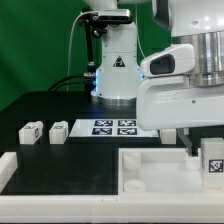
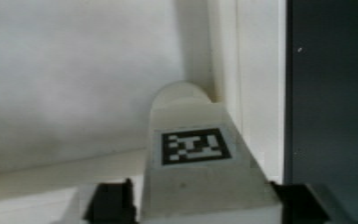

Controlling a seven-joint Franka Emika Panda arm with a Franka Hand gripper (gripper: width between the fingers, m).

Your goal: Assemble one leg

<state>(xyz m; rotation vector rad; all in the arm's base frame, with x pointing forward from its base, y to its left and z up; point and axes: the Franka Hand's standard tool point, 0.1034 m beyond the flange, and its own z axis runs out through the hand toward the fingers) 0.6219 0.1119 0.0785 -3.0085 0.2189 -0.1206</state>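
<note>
The leg (image 2: 195, 150) stands between the two black fingers (image 2: 108, 202) of the gripper (image 2: 202, 203), which do not yet press against its sides, so the gripper is still closing on it. Its square tag faces the wrist camera. Under the gripper lies the white tray (image 1: 140, 170). The leg's tip is close to an inner wall, but I cannot tell whether it touches the tray. Well away from the gripper, towards the exterior view's left, a second leg (image 1: 30, 131) and a third leg (image 1: 59, 130) sit on the black table (image 1: 60, 105). The marker board (image 1: 115, 126) lies between them and the gripper.

Black table (image 1: 45, 105) under a leg (image 1: 29, 131), second leg (image 1: 59, 130), marker board (image 1: 115, 126), white tray (image 1: 160, 170).
</note>
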